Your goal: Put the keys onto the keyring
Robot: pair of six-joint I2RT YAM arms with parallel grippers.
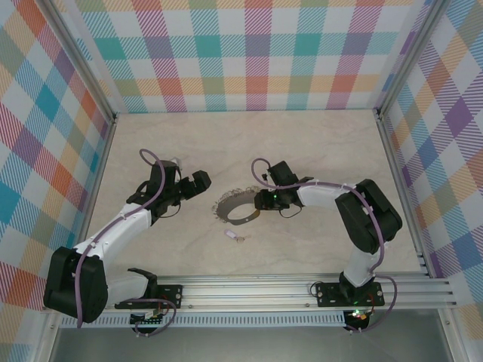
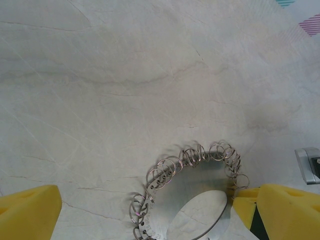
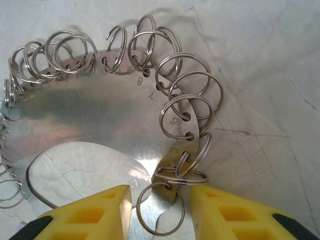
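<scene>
On the left, the left gripper (image 1: 192, 188) hangs spread wide and empty just beside the keyring (image 3: 90, 115), while the keys (image 1: 234, 236) lie loose on the table (image 1: 317, 151) just in front of it. That tiny piece looks light and skittish, so the pale tab seems the place to pinch. On the right, the right gripper (image 3: 161, 210) stands part-open astride the stiff, slick ring's edge, pinching nothing that shows.
</scene>
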